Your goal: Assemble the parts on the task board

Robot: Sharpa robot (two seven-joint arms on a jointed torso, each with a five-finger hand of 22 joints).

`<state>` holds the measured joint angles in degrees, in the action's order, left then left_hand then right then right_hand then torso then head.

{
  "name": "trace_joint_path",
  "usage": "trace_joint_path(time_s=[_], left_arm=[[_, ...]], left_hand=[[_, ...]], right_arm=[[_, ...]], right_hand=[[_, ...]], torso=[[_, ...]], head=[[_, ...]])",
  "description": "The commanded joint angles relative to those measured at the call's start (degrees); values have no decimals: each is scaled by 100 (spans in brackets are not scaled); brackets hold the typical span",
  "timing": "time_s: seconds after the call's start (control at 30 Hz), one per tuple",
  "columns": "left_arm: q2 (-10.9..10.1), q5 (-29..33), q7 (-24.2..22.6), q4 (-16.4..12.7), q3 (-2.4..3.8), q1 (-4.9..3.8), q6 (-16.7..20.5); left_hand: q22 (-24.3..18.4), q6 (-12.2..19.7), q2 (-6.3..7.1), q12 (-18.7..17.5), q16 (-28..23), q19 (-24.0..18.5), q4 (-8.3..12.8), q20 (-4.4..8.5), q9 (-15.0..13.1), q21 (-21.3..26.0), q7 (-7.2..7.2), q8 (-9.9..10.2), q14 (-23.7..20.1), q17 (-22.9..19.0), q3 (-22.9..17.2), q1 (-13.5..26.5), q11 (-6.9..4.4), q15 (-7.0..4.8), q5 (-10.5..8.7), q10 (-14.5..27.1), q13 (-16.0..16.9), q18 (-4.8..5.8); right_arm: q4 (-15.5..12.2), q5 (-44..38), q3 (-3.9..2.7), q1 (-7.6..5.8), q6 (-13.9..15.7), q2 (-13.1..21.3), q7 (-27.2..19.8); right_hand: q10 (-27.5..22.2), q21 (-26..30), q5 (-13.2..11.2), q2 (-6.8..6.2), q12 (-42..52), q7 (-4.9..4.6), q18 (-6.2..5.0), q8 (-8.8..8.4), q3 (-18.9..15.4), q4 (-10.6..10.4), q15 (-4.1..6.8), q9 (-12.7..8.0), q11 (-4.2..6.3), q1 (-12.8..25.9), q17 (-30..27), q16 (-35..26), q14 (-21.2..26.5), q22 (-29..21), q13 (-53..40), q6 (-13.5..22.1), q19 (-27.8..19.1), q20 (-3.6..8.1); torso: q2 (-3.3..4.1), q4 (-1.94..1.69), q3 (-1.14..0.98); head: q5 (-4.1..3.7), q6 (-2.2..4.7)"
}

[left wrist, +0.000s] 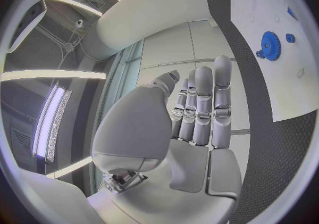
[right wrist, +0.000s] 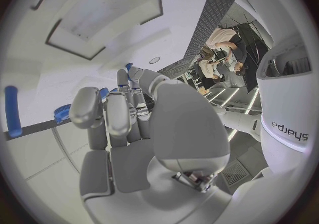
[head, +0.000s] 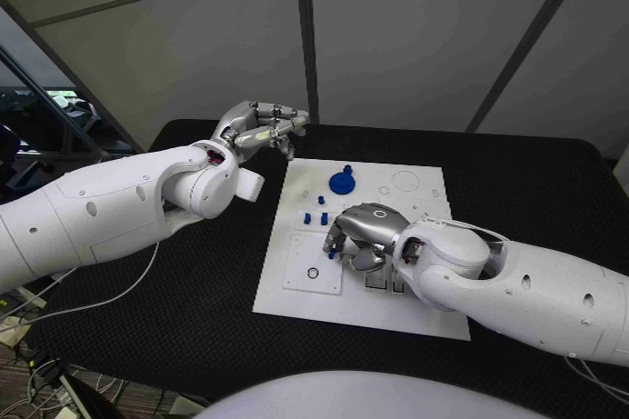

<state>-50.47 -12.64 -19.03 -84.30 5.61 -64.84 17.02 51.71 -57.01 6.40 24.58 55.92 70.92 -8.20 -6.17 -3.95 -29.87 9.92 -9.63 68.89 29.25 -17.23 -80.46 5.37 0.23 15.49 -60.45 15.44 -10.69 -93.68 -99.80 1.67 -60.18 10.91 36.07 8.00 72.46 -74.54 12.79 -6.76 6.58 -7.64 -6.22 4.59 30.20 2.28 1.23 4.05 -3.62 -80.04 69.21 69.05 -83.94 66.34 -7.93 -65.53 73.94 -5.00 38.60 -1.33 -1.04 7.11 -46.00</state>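
The white task board [head: 295, 296] lies in the middle of the black table. A blue gear [head: 344, 183] stands near its far edge, and three small blue pegs [head: 320, 201] [head: 309, 217] [head: 324, 217] stand just in front of it. My right hand [head: 368, 234] hovers low over the board's middle with its fingers curled down, pinching a small blue part [head: 333, 253] at the fingertips [right wrist: 128, 77]. The gear [right wrist: 61, 112] sits beyond that hand's thumb. My left hand [head: 263, 126] is raised off the board's far left corner, its fingers [left wrist: 202, 104] stretched out and holding nothing.
A raised square plate with a dark ring [head: 314, 273] sits at the board's near left. Slots [head: 382, 284] lie beside my right wrist, and round holes [head: 406, 181] mark the far right of the board. Cables [head: 105, 301] hang off the table's left edge.
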Motion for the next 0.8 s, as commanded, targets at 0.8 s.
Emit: trace_joint_path(time_s=[0.8], left_arm=[[12,18,91,7,3,-9,-149]], left_hand=[[-27,72,29,47,-44,-37,0,-9,9,60,5,-34,-6,-19,44,-28,-6,51,3,63,10,34]], right_arm=[[36,-166,83,2,-165,-39,169]], right_hand=[[-528,88,68,-211,-291,-209,46,-117,-245,-153,-168,-46,-178,378,-143,25,-278,-161,166,469,-184,-118]], torso=[[-7,0,3]], head=[[2,4]])
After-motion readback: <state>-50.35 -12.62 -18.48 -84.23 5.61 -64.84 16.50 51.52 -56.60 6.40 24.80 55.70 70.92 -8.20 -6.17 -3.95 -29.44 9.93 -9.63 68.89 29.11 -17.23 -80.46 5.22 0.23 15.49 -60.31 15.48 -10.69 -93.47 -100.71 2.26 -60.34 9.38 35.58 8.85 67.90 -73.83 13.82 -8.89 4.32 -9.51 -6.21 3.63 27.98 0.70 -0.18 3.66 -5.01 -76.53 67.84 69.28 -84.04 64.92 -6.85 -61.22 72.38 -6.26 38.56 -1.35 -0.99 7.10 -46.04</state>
